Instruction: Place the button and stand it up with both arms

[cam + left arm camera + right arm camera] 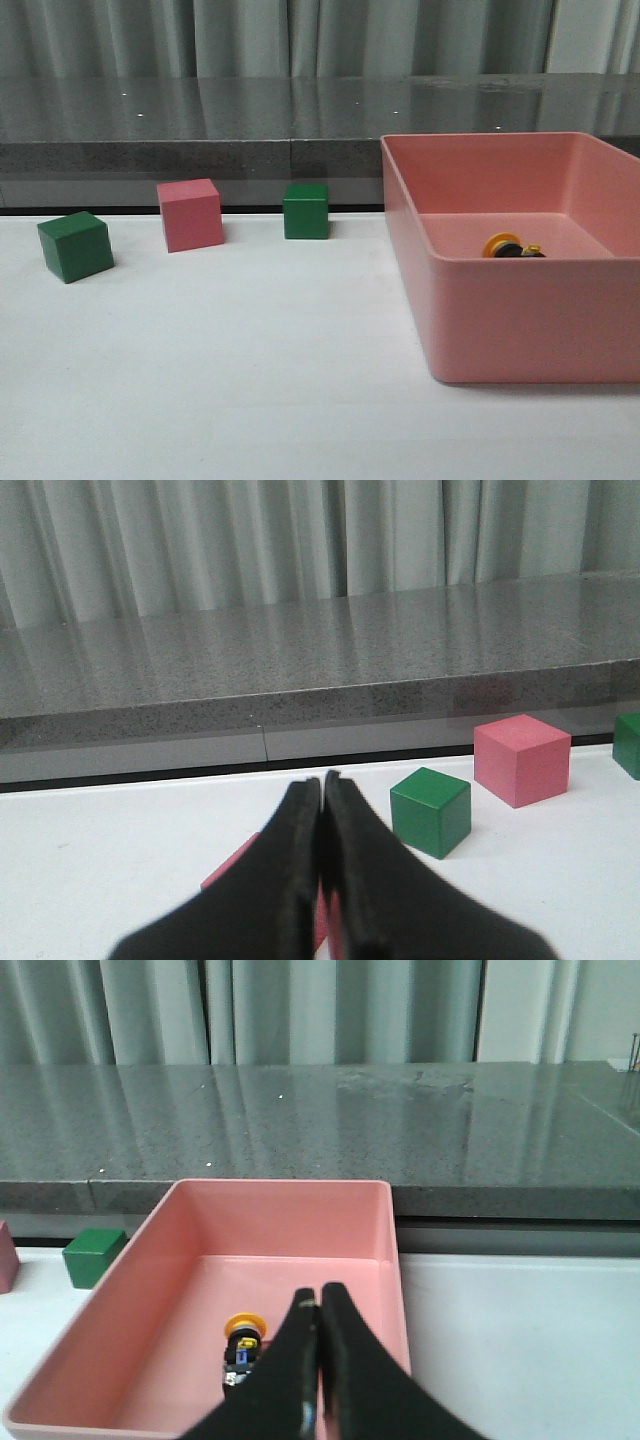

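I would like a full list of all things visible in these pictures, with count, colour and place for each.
button: one, yellow cap and black body, lying on its side on the floor of the bin.
bin: one, pink, on the right part of the table.
green cubes: two, one left and one right of the same pink cube.
pink cubes: two, one between the two green cubes, one left of the green cubes.
table: one, white.
counter: one, grey speckled, behind the table.
curtain: grey, at the back.
left hand: black, shut, empty.
right hand: black, shut, empty, in front of the bin.
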